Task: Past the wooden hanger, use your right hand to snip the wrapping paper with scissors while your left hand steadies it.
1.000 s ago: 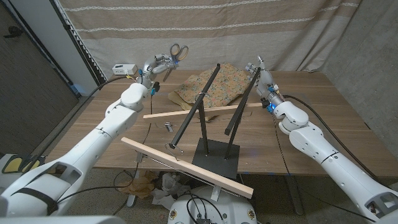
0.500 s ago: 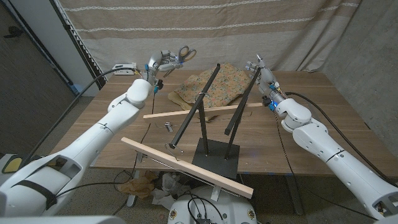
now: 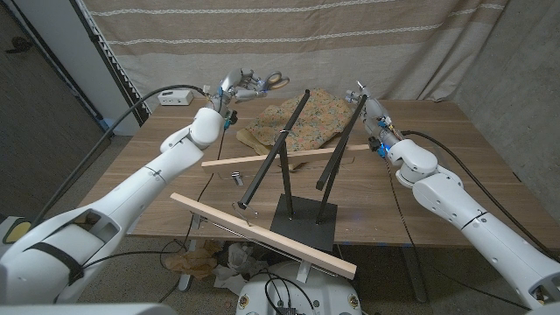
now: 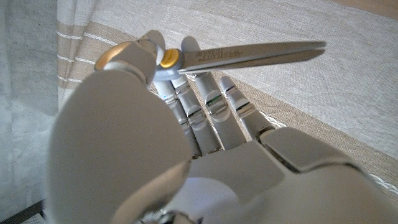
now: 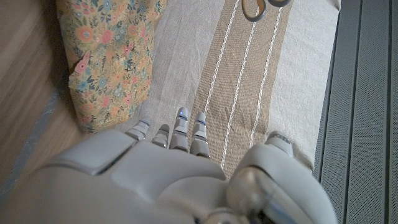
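Scissors, pinched in left hand, should pass handles-first to right hand, which is open and empty.

A lab or test space dressed as a work corner, not a home; a striped beige curtain hangs as a backdrop behind the wooden table; a dark mesh panel stands at one side; a cable trails past a white box on the table to the left arm's wrist; crumpled paper lies on the carpeted floor.
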### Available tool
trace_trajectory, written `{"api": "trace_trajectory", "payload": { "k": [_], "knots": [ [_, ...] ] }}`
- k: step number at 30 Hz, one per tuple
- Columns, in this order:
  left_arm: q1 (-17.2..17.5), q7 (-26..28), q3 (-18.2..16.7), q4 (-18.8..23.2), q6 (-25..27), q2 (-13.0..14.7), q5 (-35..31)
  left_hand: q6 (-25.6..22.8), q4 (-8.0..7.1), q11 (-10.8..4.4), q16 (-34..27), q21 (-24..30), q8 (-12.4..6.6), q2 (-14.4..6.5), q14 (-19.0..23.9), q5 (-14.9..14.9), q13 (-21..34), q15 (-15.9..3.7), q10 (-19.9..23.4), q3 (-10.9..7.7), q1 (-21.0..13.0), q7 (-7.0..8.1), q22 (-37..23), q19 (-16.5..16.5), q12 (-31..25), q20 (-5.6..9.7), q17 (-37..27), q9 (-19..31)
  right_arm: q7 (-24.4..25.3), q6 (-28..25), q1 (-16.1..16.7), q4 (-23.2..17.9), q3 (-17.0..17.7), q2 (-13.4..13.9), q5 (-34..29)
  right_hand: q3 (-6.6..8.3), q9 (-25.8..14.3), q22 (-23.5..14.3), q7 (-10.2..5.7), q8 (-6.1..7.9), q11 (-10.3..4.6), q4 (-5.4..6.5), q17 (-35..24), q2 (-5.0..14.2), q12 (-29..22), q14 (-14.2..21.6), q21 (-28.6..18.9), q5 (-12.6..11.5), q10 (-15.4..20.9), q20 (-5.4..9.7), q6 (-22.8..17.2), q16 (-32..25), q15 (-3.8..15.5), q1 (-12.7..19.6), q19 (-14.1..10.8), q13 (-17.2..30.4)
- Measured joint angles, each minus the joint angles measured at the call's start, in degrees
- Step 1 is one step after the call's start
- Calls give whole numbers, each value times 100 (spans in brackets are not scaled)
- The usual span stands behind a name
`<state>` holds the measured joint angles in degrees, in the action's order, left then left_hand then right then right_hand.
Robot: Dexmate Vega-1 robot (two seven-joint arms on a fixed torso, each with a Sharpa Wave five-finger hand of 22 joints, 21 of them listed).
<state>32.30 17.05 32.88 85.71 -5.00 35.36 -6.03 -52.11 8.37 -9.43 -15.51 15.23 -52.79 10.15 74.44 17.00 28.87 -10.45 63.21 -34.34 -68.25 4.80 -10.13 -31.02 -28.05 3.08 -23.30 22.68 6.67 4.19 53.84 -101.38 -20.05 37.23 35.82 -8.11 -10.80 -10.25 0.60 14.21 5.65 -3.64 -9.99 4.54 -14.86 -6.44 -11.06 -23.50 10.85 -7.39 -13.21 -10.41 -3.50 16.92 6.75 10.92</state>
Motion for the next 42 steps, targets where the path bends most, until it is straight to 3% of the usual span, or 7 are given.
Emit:
{"api": "trace_trajectory", "payload": {
  "k": [18, 22, 28, 42],
  "knots": [
    [-209, 259, 328, -143, -188, -26, -1110, 0, 2, 0, 6, 0, -19, 9, 0, 24, -4, 0, 0, 2, -9, 0, -1, 0, 0, 0, 6, 0, 107, -160, 103, -163, 18, 106, -21, 9, -2, 0, -11, 22, 31, -55, 0, 2, 0, -5, 0, 0, -32, -61, -135, 0, -44, 79, 0, 1],
    [-226, 341, 403, -139, -193, -11, -1425, -1, 9, -1, 8, 0, -19, 9, 0, 24, -4, 0, 0, 9, -9, 0, -1, 1, 1, 0, 8, 0, 140, -229, 116, -226, 30, 147, -35, 104, -28, 0, 10, 43, 31, -150, 0, 196, 0, -33, 0, 0, -32, -61, -194, 0, -72, 273, 0, 1],
    [-235, 497, 483, -86, -196, 17, -1792, -1, 9, -1, 21, 0, -19, 9, 1, 23, -6, -1, 0, 9, -9, 1, -1, 1, 3, 0, 3, 0, 183, -314, 143, -302, 53, 198, -44, 200, -28, 0, -21, 64, 8, -199, 0, 292, 0, -33, 0, 0, -54, -61, -225, 0, -71, 414, 0, 1],
    [-71, 554, 314, 106, -237, 90, -1780, -64, 17, -31, 26, 0, -7, 37, 1, 21, -3, -1, 31, 18, -38, 63, -1, 1, 22, 0, 4, 0, 393, -402, 367, -487, 264, 315, 25, 261, -28, 0, 25, 39, 30, -260, 0, 331, 1, -33, 0, 12, -31, -60, -180, 0, -71, 573, 0, 1]
  ]
}}
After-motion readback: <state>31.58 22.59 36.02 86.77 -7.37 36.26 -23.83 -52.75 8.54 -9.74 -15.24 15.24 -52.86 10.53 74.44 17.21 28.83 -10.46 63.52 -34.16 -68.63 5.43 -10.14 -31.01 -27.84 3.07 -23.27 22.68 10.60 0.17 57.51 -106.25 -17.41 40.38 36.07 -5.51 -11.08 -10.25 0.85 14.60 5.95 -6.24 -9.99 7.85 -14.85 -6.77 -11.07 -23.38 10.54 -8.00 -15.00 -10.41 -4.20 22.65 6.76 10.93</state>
